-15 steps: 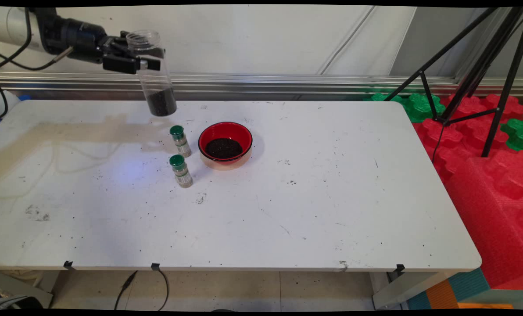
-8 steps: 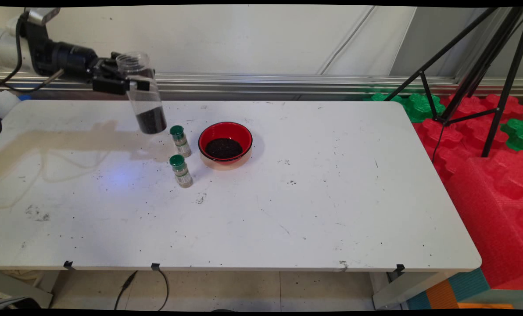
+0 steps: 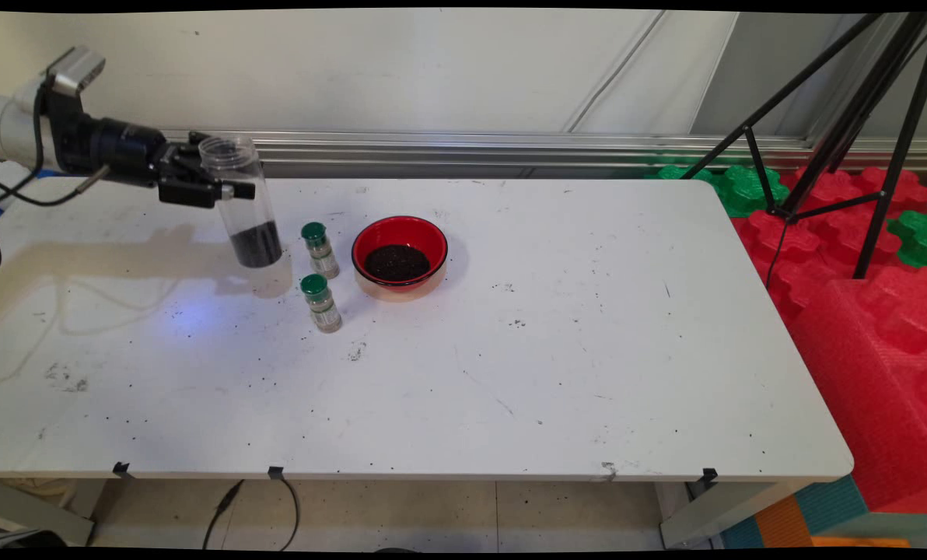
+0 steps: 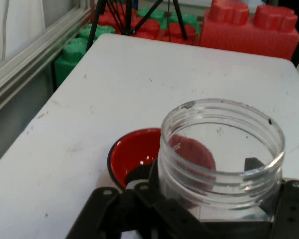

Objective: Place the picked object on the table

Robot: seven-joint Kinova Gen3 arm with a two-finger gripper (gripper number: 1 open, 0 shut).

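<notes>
A clear open-mouthed jar is held clamped near its neck by the gripper, which reaches in level from the left; the jaws are closed on the jar's sides. The jar's long axis is seen to run nearly upright, mouth uppermost, with a slight lean of the base toward the right, and a dark granular fill is settled in its lower part. Its base hangs just above the white table, over its own shadow; contact with the surface cannot be made out. To the jar's right, near but apart, two small green-capped bottles are stood upright, one behind the other. Just beyond them lies a red bowl with dark grains inside. In the hand view the jar's threaded rim is seen close up, the red bowl lying past it.
</notes>
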